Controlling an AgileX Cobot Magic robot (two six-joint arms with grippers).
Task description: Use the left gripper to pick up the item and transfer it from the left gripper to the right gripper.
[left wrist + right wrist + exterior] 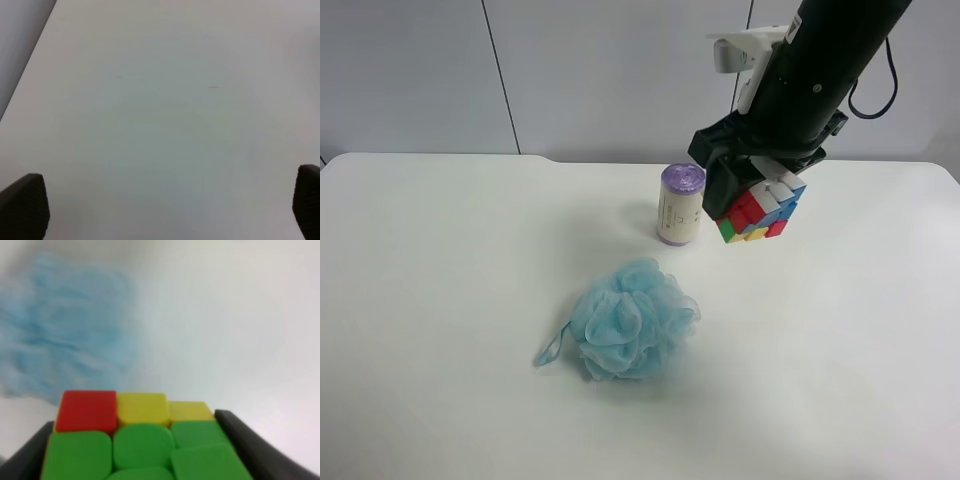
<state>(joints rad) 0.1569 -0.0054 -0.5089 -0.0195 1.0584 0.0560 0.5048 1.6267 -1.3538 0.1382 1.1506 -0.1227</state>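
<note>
The item, a small puzzle cube [760,210], hangs above the table in the right gripper [752,195], the wedge-shaped one on the thick black arm with a white piece. In the right wrist view the cube [142,440] fills the space between the two black fingers [250,445], showing green, red and yellow squares. The left gripper [165,212] is open over bare table; only its two fingertips [25,202] show, far apart and empty. The left arm is out of the exterior high view.
A fluffy light-blue bath pouf [628,320] lies on the white table [440,300] below and left of the held cube. A purple-topped cylindrical roll [681,204] stands upright just left of the right gripper. The table edge and a grey wall show in the left wrist view.
</note>
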